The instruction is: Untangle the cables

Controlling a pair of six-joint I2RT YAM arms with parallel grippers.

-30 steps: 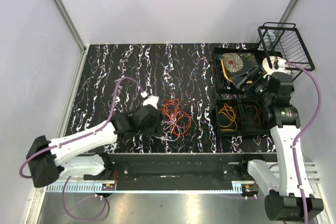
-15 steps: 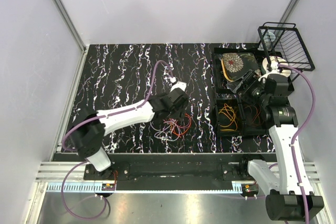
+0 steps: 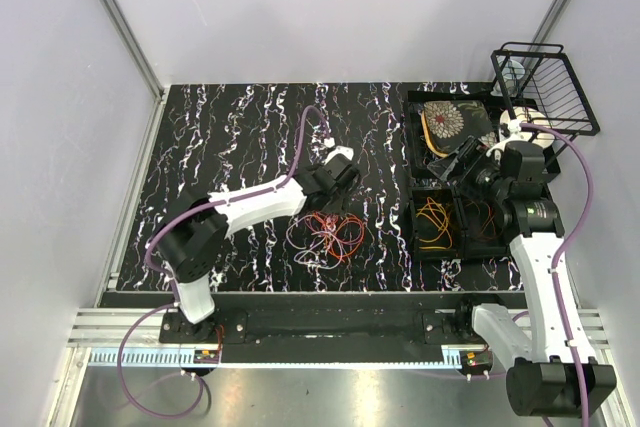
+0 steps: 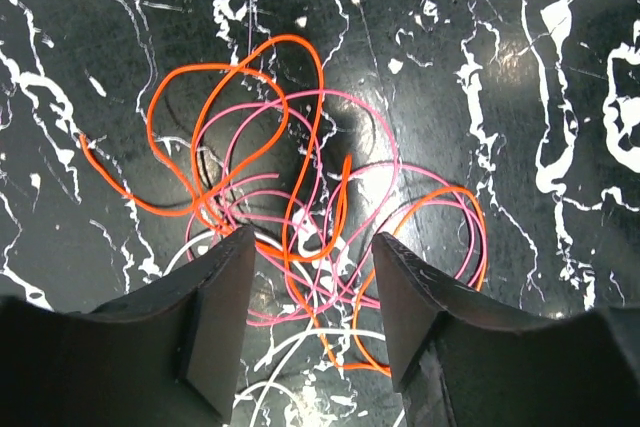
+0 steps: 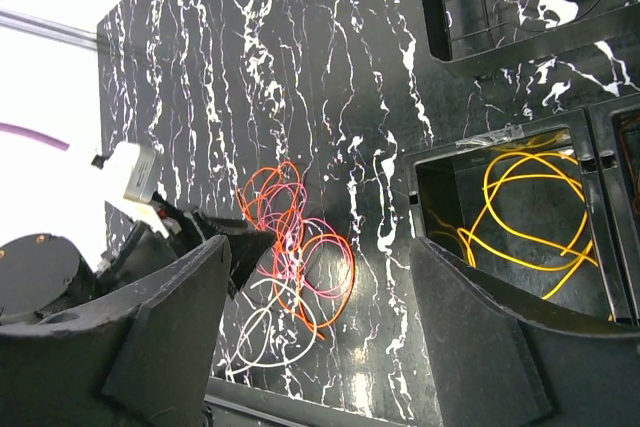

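Note:
A tangle of orange, pink and white cables [image 3: 325,237] lies on the black marbled table [image 3: 230,127]. It fills the left wrist view [image 4: 300,217] and shows in the right wrist view [image 5: 295,252]. My left gripper [image 3: 335,199] is open and empty, just beyond the tangle's far edge; in its own view [image 4: 312,292] the fingers [image 4: 215,322] straddle the pink and white loops without touching them. My right gripper [image 3: 462,159] is open and empty, high over the black trays, looking down at the tangle [image 5: 320,317].
A black bin [image 3: 415,247] holds a yellow cable [image 3: 433,222], also in the right wrist view [image 5: 520,207]; the bin beside it holds an orange cable [image 3: 485,219]. A tray with a patterned object [image 3: 450,119] lies behind. A wire basket [image 3: 545,82] stands at the far right.
My left arm swung from the tangle's left side round to its far side, and the tangle has shifted nearer and spread out. My right gripper moved slightly.

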